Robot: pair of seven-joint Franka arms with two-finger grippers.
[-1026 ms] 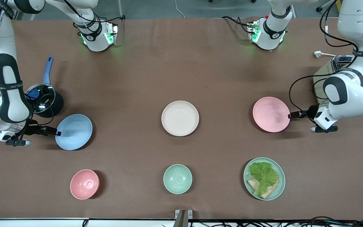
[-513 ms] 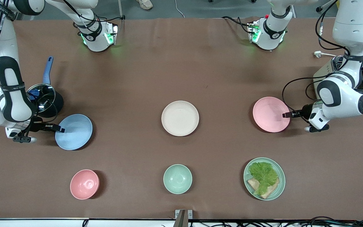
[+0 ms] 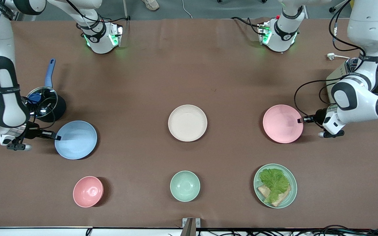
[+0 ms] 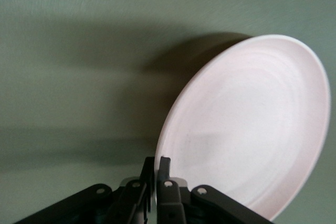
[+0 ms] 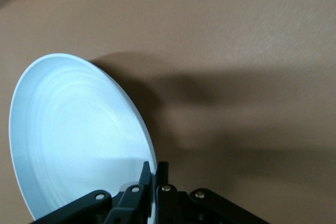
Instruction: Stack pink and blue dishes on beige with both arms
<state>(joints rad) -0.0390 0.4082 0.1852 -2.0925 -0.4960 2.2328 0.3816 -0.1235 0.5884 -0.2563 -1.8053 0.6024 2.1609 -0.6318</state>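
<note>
Plates are lifting: right gripper (image 3: 56,137) clamping blue plate (image 3: 76,140), left gripper (image 3: 301,120) clamping pink plate (image 3: 282,123), both now rising off the table, beige plate (image 3: 187,123) waiting between them.

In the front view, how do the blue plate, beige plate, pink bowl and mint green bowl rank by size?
Largest to smallest:
1. Blue plate, though it is held up by the right tool, which may enlarge it.
2. Beige plate.
3. Pink bowl and mint green bowl: alike, unranked.
</note>
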